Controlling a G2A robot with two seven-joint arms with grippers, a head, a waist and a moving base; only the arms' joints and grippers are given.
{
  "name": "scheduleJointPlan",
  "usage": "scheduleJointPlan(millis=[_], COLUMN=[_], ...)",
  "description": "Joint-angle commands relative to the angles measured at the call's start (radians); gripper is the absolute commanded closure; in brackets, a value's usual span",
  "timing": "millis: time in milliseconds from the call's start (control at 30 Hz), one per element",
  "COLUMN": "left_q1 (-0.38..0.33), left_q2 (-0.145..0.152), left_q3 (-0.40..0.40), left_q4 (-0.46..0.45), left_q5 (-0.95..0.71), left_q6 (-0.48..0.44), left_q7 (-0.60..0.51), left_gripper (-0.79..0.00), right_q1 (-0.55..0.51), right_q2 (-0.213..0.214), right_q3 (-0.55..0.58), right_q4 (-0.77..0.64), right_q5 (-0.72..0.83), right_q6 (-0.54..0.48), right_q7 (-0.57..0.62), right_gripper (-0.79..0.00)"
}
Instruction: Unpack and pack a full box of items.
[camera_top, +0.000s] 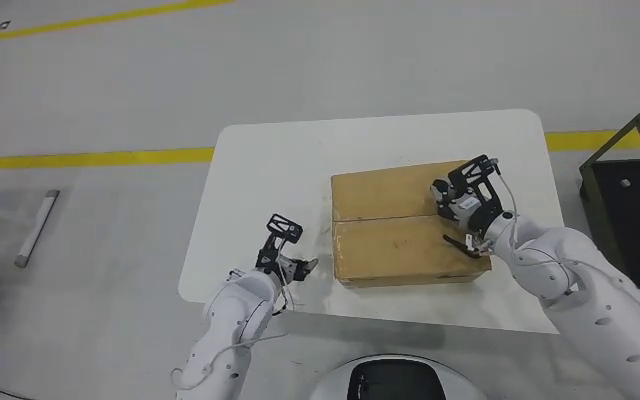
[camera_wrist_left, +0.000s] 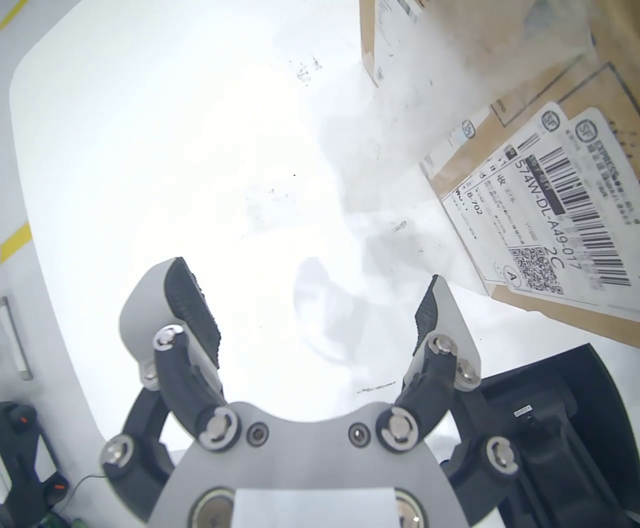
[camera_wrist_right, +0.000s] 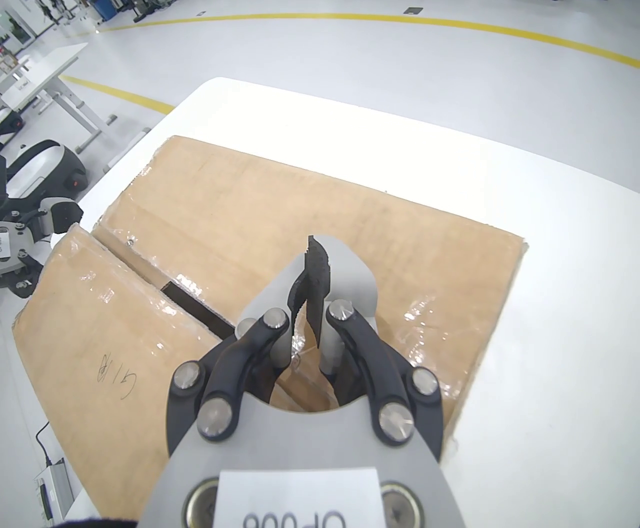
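Observation:
A closed brown cardboard box (camera_top: 400, 220) lies on the white table (camera_top: 280, 160), its two top flaps meeting in a long seam. In the right wrist view the flaps (camera_wrist_right: 225, 200) stand slightly apart, with a dark gap along the seam. My right gripper (camera_top: 457, 241) hovers over the seam near the box's right end, its jaws shut (camera_wrist_right: 312, 260) with nothing seen between them. My left gripper (camera_top: 297, 264) is open (camera_wrist_left: 306, 280) over bare table just left of the box's front left corner. The box's side (camera_wrist_left: 525, 165) carries white shipping labels (camera_wrist_left: 550, 215).
Bare table surface stretches left of and behind the box. A dark rack (camera_top: 612, 200) stands off the table's right edge. A grey bar (camera_top: 35, 228) lies on the floor at the far left. Another machine (camera_wrist_right: 45, 165) stands on the floor beyond the table.

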Motion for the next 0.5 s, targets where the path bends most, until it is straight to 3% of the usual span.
scheduleJointPlan(millis=[0, 333, 467], left_q1=[-0.025, -0.117, -0.126], left_q2=[-0.002, -0.02, -0.028], left_q3=[0.029, 0.116, 0.122], left_q4=[0.027, 0.145, 0.147], left_q5=[0.052, 0.146, 0.164], left_q6=[-0.02, 0.023, 0.099], left_q7=[0.045, 0.187, 0.249], left_gripper=[-0.785, -0.785, -0.785], right_q1=[0.0, 0.004, 0.009], right_q2=[-0.001, -0.008, -0.01], right_q3=[0.002, 0.006, 0.004], right_q4=[-0.002, 0.004, 0.012], right_q5=[-0.004, -0.004, -0.015], right_q6=[0.0, -0.004, -0.005], right_q7=[0.001, 0.01, 0.018], right_gripper=[0.0, 0.0, 0.0])
